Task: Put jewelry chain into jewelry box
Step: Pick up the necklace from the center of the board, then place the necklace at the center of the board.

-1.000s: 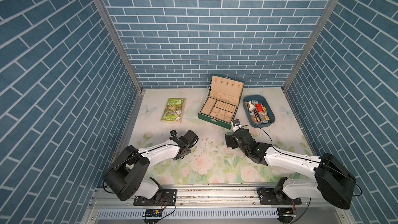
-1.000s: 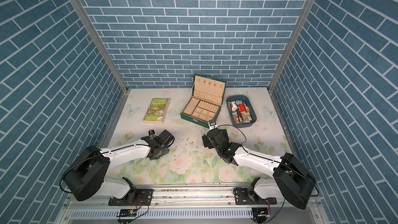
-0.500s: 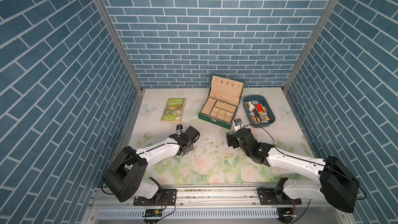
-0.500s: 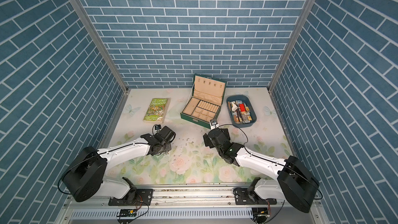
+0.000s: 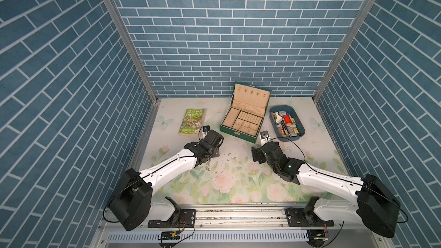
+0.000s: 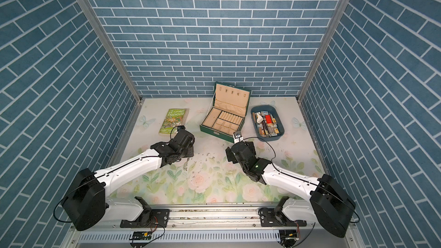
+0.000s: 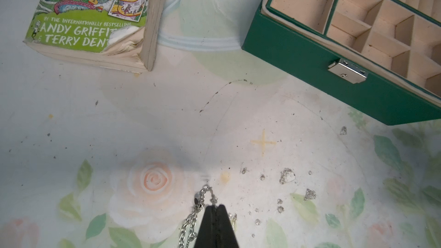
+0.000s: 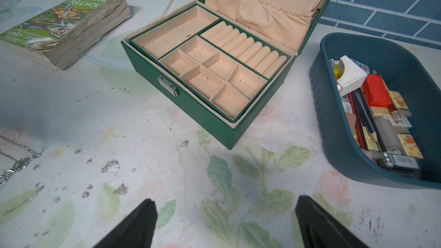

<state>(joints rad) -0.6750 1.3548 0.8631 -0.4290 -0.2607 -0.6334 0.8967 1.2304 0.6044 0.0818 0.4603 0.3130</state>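
Jewelry box (image 5: 229, 131) is stood lid-up at table rear. Right gripper (image 8: 225, 201) is spread wide, released. Left gripper (image 7: 216, 207) is clenched on jewelry chain (image 7: 188, 225), hung from fingertips, outside box.

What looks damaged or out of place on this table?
The book beside the jewelry box is worn: its cover corner is torn away and its pages are swollen. The table mat in front of the box has chipped grey patches.

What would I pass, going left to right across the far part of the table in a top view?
Green paperback book → open jewelry box → blue tray of small items.
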